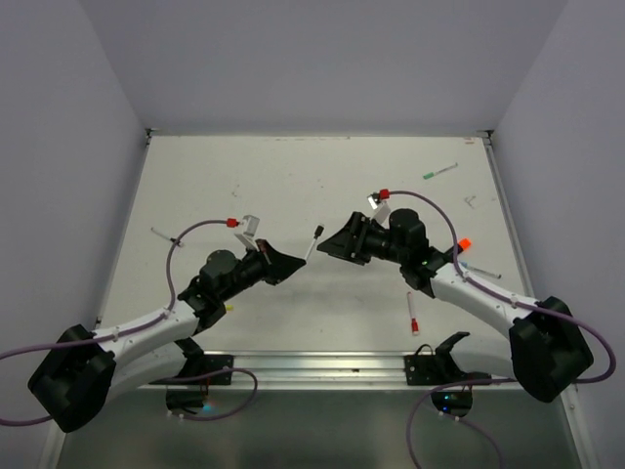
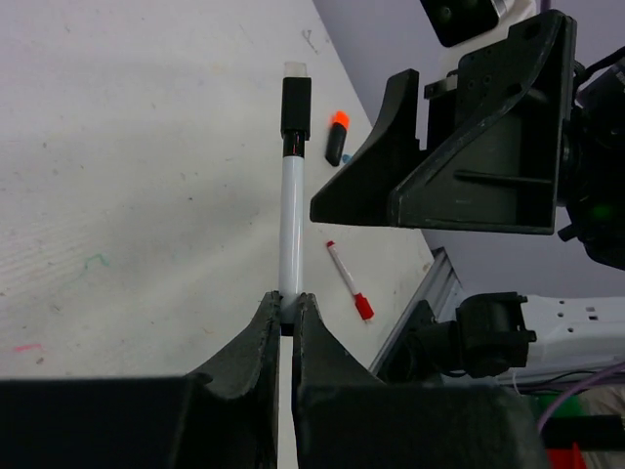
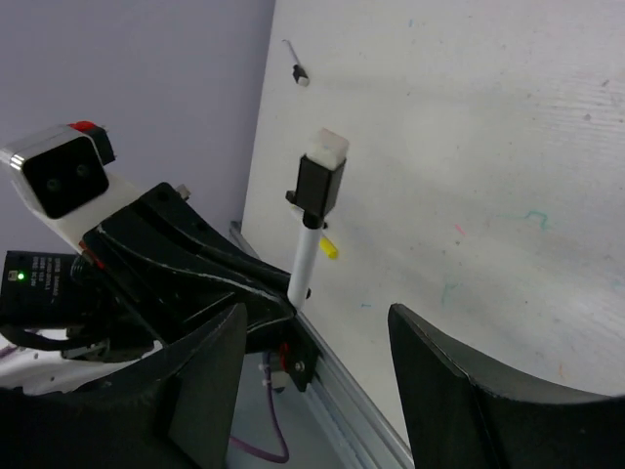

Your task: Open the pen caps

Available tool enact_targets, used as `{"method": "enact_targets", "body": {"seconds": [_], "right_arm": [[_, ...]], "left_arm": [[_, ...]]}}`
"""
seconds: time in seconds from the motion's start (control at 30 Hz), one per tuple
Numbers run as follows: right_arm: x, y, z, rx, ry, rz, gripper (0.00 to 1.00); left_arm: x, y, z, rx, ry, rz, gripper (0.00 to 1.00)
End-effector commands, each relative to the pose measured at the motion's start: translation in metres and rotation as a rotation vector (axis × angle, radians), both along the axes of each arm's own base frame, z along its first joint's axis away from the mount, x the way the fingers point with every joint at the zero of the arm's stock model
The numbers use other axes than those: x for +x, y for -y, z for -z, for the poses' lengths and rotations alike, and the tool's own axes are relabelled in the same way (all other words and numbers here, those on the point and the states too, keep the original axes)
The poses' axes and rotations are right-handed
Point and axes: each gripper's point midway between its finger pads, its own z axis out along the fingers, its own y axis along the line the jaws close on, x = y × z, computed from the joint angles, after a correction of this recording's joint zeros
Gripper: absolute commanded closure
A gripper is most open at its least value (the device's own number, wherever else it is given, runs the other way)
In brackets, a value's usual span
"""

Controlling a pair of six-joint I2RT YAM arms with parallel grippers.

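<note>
My left gripper (image 2: 286, 305) has its jaws pinched tight on the lower end of a white pen (image 2: 290, 225). The barrel runs straight up the middle of the left wrist frame. The black cap (image 2: 296, 107) is seated on the far end, with a small white plug (image 2: 295, 70) on its tip.

The right gripper (image 3: 317, 318) jaws stand well apart with nothing between them. In the right wrist frame the black cap sits centre frame, above the gap, untouched. In the top view both grippers meet mid-frame, and the pen slants between them with its cap end toward the upper right.

An orange-tipped cap (image 2: 336, 137) lies loose on the surface (image 2: 146, 147), just right of the held cap in the left wrist frame. Lower right of it is a second pen (image 2: 342, 269) with a red cap (image 2: 363, 308) on. A yellow cap (image 3: 330, 250) lies on the surface beside the barrel in the right wrist frame. A third pen (image 1: 444, 169) with a green cap (image 1: 428, 177) is at upper right of the top view. A black-capped pen (image 3: 296, 66) is at upper left of the right wrist frame.

Teal ink marks (image 3: 532, 217) on the surface are scribbles only, nothing I can read as letters. Any print on the pens is too small to read.
</note>
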Motion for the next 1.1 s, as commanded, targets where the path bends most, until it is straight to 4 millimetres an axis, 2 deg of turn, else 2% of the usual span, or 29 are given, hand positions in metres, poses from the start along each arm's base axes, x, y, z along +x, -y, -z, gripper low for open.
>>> {"method": "enact_targets", "body": {"seconds": [0.0,0.07,0.1,0.2,0.27,0.4,0.63,0.67,0.7,0.73,0.87,0.9,1.0,1.07], "right_arm": [[0.008,-0.014,-0.044,0.093,0.135,0.017,0.37],[0.009,-0.019,-0.045,0.087,0.139,0.01,0.39],[0.01,-0.019,-0.045,0.083,0.141,0.014,0.39],[0.014,-0.016,-0.045,0.069,0.162,0.045,0.4],[0.016,-0.015,-0.047,0.071,0.185,0.052,0.41],[0.018,-0.017,-0.038,0.082,0.189,0.064,0.44],[0.027,-0.032,-0.039,0.117,0.186,0.056,0.53],[0.028,-0.034,-0.033,0.108,0.173,0.058,0.54],[0.027,-0.036,-0.031,0.112,0.17,0.056,0.59],[0.028,-0.038,-0.032,0.12,0.175,0.057,0.61],[0.028,-0.039,-0.021,0.104,0.165,0.078,0.72],[0.029,-0.038,-0.018,0.098,0.163,0.082,0.83],[0.031,-0.035,-0.015,0.08,0.163,0.1,1.0],[0.033,-0.033,-0.014,0.056,0.174,0.107,1.0]], "left_arm": [[-0.012,0.003,-0.044,-0.175,0.079,0.029,1.0],[-0.012,0.004,-0.048,-0.16,0.096,0.037,1.0],[-0.011,0.006,-0.056,-0.165,0.113,0.048,1.0],[-0.011,0.007,-0.06,-0.155,0.124,0.056,1.0],[-0.01,0.007,-0.059,-0.159,0.125,0.053,1.0],[-0.011,0.011,-0.051,-0.177,0.111,0.069,1.0],[-0.001,0.024,-0.048,-0.176,0.105,0.09,1.0],[0.0,0.025,-0.047,-0.179,0.098,0.09,1.0],[0.0,0.025,-0.047,-0.188,0.095,0.091,1.0],[-0.001,0.026,-0.052,-0.208,0.11,0.094,1.0],[0.001,0.025,-0.053,-0.213,0.114,0.085,1.0],[0.001,0.025,-0.053,-0.215,0.116,0.086,1.0],[-0.002,0.028,-0.054,-0.223,0.116,0.108,1.0],[-0.006,0.029,-0.054,-0.221,0.123,0.131,1.0]]}}
